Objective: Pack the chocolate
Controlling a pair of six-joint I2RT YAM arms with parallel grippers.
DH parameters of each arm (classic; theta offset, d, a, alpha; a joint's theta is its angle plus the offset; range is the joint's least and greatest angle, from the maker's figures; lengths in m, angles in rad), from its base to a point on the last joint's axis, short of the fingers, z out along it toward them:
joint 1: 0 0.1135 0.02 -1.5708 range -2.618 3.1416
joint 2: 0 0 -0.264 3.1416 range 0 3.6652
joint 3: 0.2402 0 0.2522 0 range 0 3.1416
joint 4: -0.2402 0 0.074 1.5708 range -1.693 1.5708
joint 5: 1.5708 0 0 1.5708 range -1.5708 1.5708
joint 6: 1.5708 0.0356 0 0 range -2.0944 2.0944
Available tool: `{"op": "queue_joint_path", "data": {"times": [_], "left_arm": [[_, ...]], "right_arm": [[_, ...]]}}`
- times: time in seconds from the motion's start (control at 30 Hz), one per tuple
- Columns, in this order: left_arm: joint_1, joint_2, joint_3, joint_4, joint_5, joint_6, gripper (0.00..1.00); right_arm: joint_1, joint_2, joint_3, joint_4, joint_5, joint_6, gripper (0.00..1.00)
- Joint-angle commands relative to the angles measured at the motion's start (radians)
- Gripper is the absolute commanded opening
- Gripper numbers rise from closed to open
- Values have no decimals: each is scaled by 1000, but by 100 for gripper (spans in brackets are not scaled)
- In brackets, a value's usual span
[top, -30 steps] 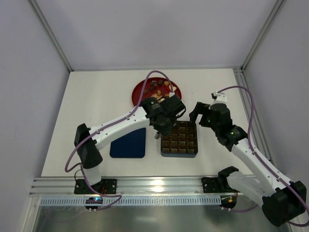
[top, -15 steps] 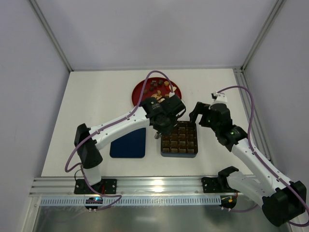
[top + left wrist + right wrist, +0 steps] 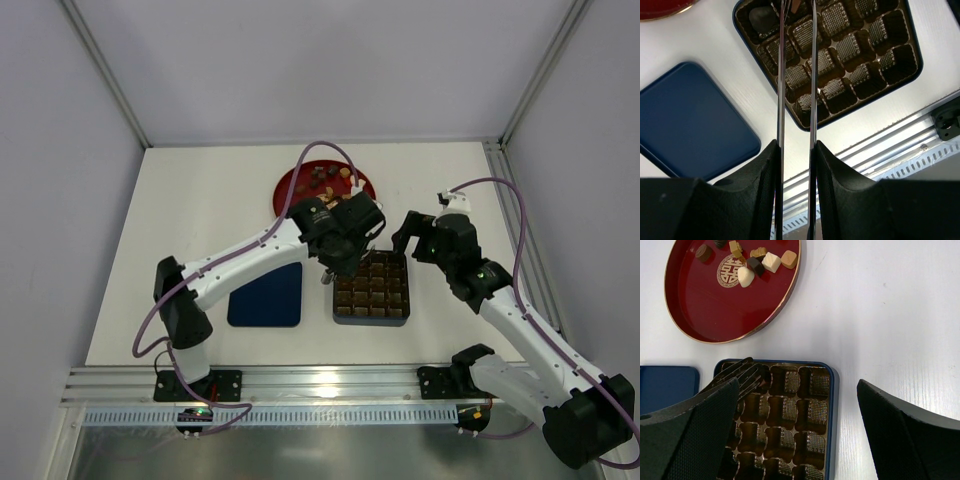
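Right wrist view alone shows eight chocolates on the red plate; left wrist, two in the tray. Right pincer gapes; left pincer: part open.

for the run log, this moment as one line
left gripper over tray, part open | right gripper open | two chocolates in tray | chocolates on red plate

**Left narrow, right spread wide**

The left arm is stretching forward and to the right. The left end effector is pointing downward, its 2 thin fingers running parallel with a narrow gap between them. The right arm is bending inward. The right end effector is hovering with its jaws spread wide.
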Motion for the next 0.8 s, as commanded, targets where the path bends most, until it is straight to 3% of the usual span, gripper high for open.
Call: {"op": "queue_joint_path", "data": {"times": [0.0, 0.3, 0.77], "left_arm": [[-4, -35, 75, -6, -32, 7, 33], [49, -32, 173, -67, -84, 50, 34], [359, 146, 359, -37, -15, 143, 38]], "right_arm": [[2, -16, 22, 31, 0, -6, 100], [2, -9, 28, 31, -4, -10, 100], [2, 2, 40, 22, -7, -21, 100]]}}
